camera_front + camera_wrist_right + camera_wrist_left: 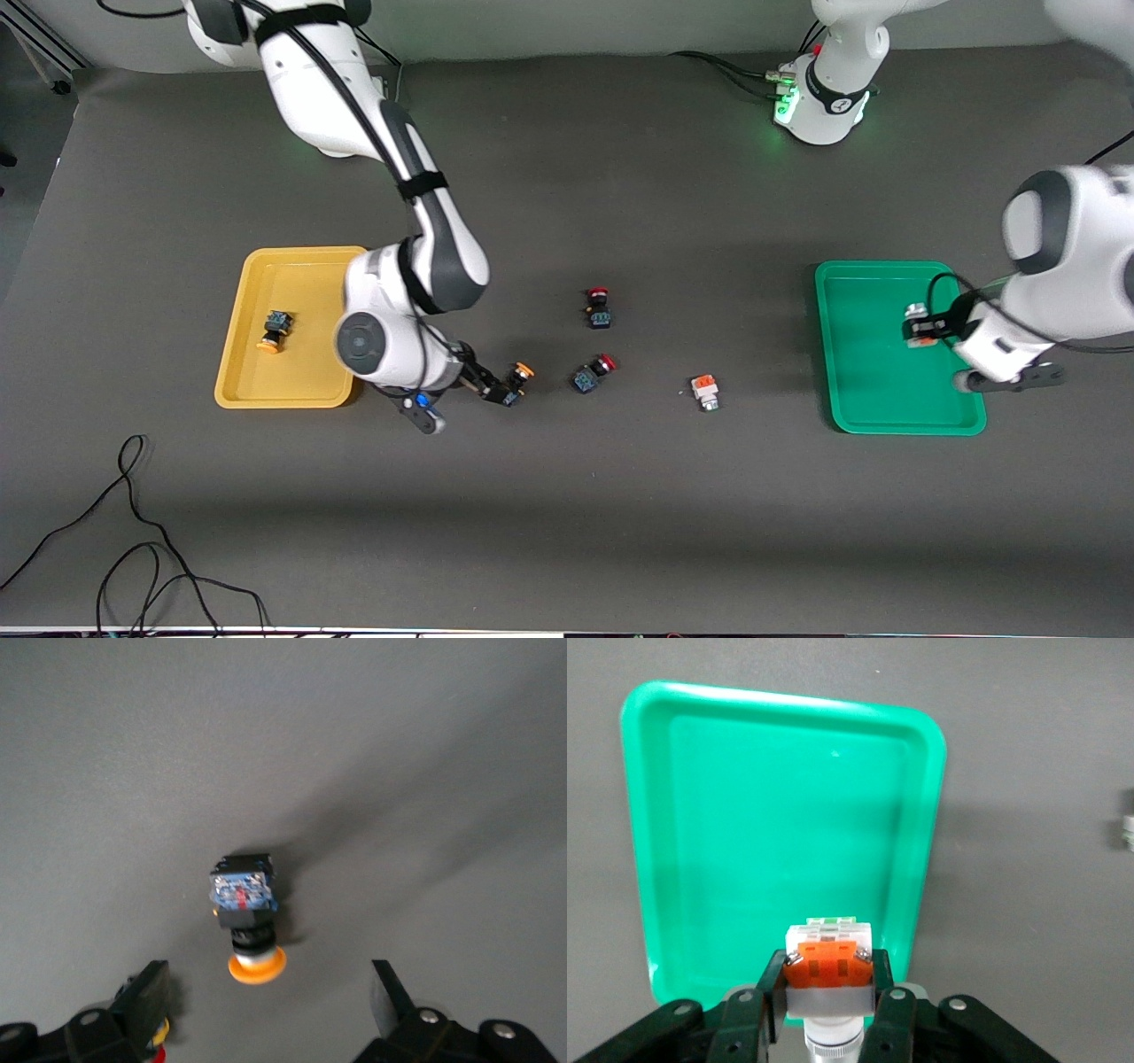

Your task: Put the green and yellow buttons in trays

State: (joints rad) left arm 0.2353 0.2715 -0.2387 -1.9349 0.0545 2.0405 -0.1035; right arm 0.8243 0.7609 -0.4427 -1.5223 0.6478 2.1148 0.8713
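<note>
My left gripper [921,326] is shut on a white-grey button with an orange block [828,964] and holds it over the green tray [864,390], near the tray's edge in the left wrist view [744,815]. My right gripper [503,388] is open, low over the table beside the yellow tray [306,266]. A black-bodied button with an orange-yellow cap [246,921] lies on the table just ahead of its fingertips [146,997], untouched; it also shows in the front view [518,376]. A second yellow-capped button [275,330] lies in the yellow tray. A second white-grey button [705,392] lies on the table between the trays.
Two black buttons with red caps [599,308] [592,373] lie mid-table, the second one close to my right gripper's yellow-capped button. Loose black cables [142,549] lie near the table's front edge at the right arm's end.
</note>
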